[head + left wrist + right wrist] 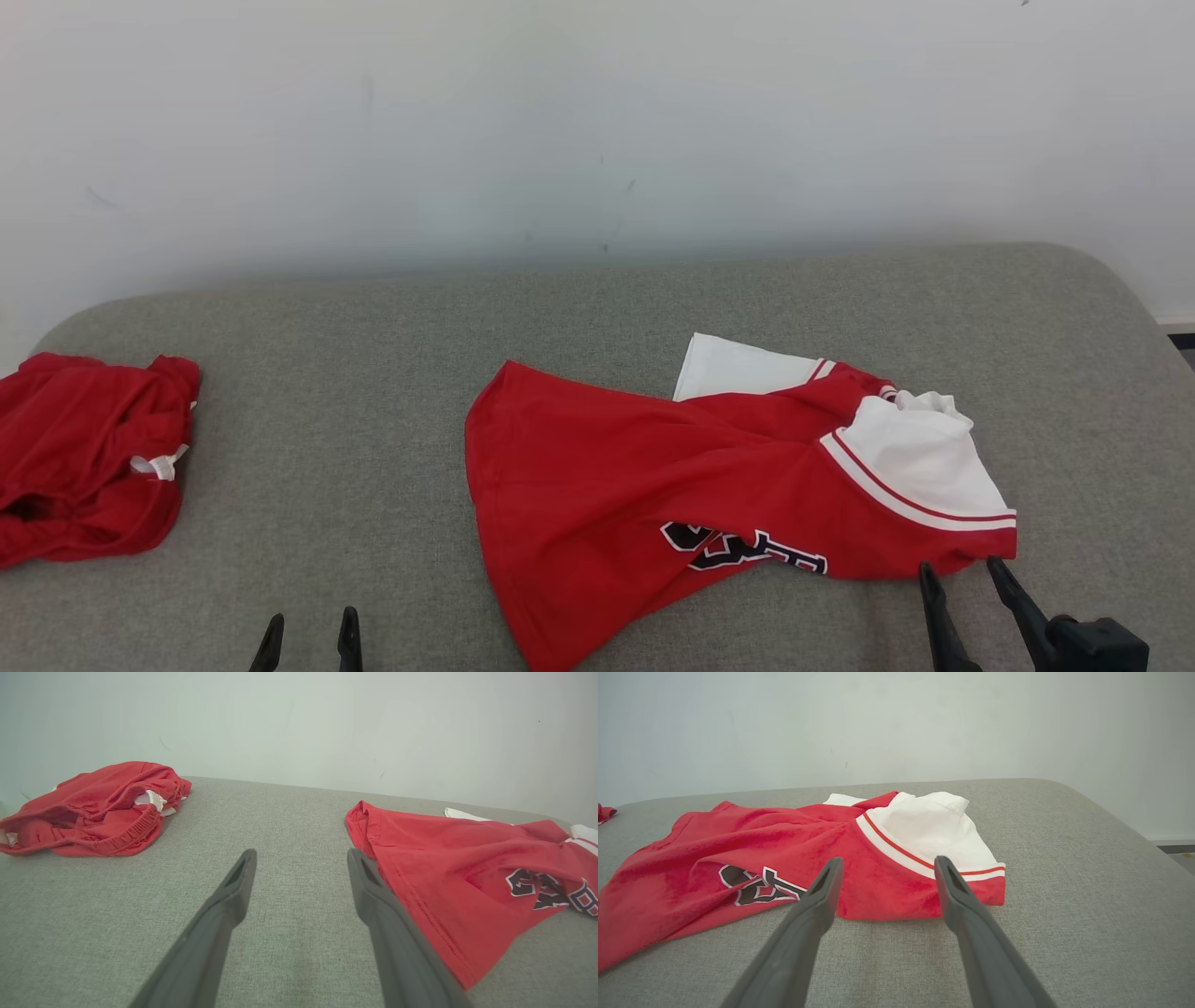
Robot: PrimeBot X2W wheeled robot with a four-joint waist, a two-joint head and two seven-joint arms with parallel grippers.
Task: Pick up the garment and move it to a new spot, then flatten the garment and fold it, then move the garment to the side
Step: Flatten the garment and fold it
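Bare indoor room, home or lab unclear, scuffed white wall (597,121), grey fabric-covered padded surface (373,467), red jersey (635,467) on it

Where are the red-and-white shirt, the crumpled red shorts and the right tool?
shirt (607,485): head view, on its red middle.
shorts (84,448): head view, on the middle of the bundle.
right tool (960,563): head view, midway between its fingertips.

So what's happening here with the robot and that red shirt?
Nothing is held yet. The red and white jersey lies rumpled on the grey cushion. Both grippers are open: the right gripper is at the jersey's near edge by the white sleeve, and the left gripper is over bare cushion. Red shorts lie bunched at the left.
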